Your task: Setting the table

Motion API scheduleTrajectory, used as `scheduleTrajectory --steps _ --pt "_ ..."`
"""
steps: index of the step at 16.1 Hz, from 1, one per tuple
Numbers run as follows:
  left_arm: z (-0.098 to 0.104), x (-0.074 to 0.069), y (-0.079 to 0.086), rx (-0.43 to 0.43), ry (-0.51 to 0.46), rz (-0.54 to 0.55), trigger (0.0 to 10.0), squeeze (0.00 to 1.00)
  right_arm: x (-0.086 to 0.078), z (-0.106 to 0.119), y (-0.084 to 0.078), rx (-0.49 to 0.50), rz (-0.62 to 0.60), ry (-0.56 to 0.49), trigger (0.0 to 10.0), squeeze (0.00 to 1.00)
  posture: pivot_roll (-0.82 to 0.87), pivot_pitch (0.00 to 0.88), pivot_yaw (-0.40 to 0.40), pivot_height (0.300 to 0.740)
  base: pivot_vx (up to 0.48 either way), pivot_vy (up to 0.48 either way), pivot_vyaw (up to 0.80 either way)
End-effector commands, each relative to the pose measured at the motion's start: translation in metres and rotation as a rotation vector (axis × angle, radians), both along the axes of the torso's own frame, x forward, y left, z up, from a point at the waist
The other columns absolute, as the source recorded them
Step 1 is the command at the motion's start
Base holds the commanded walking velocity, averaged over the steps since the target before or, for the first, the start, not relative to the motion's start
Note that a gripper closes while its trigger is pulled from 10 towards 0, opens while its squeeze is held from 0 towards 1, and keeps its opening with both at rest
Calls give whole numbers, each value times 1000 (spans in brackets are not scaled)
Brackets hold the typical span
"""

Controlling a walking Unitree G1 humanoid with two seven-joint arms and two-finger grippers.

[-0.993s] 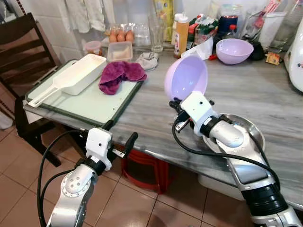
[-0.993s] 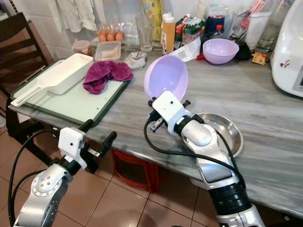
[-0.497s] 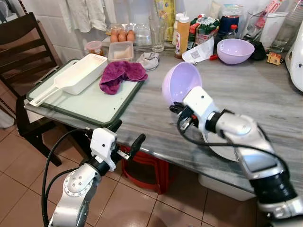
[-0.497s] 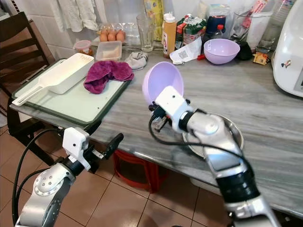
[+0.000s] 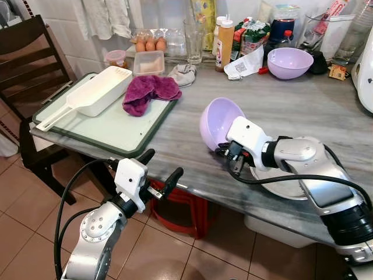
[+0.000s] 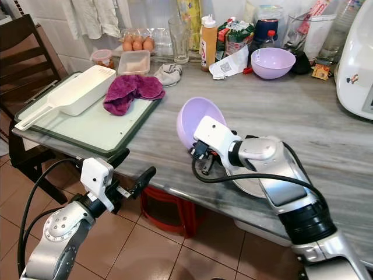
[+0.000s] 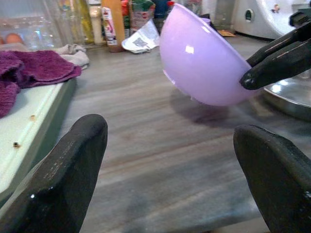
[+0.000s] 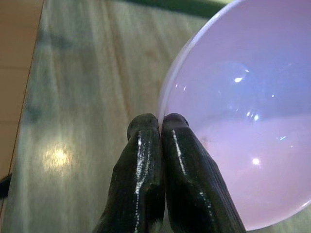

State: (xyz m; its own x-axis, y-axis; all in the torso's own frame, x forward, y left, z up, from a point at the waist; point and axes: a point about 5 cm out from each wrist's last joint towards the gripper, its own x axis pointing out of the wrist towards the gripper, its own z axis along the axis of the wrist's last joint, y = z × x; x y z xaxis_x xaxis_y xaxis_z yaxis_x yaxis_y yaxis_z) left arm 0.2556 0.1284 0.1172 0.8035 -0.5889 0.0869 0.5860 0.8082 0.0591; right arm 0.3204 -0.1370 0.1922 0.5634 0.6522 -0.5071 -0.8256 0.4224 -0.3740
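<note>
Grey marble-look table (image 5: 315,111), cluttered along the far edge.

Left end: green tray (image 5: 111,125) near the corner, carrying a white scoop (image 5: 93,93) and purple cloth (image 5: 148,90). Far edge, left to right: small jar (image 5: 116,58), white tub (image 5: 147,62), egg box (image 5: 152,42), glass (image 5: 193,41), grey rag (image 5: 183,74), sauce bottle (image 5: 223,44), packets (image 5: 253,35), lilac bowl (image 5: 288,62). Near edge, right part: steel plate (image 6: 274,166). White appliance (image 6: 356,58) at the right end.
</note>
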Motion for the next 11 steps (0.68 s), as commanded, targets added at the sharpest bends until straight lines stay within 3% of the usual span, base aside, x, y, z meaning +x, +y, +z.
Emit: scheduleTrajectory --steps 1,5,6,11 --pt "2 0 1 3 0 -9 10000 0 -3 5 3 -16 42 1 10000 0 -179 108 66 740 0 0 0" --pt "2 2 0 3 5 -24 10000 0 -3 -1 -4 -84 68 52 10000 0 -190 109 71 740 0 0 0" --pt "1 3 -1 4 10 -30 10000 0 -2 -4 -8 -154 105 41 10000 0 -194 109 74 740 0 0 0" --pt "1 4 -1 8 13 -33 10000 0 18 3 -6 -261 156 -53 10000 0 -193 109 79 740 0 0 0"
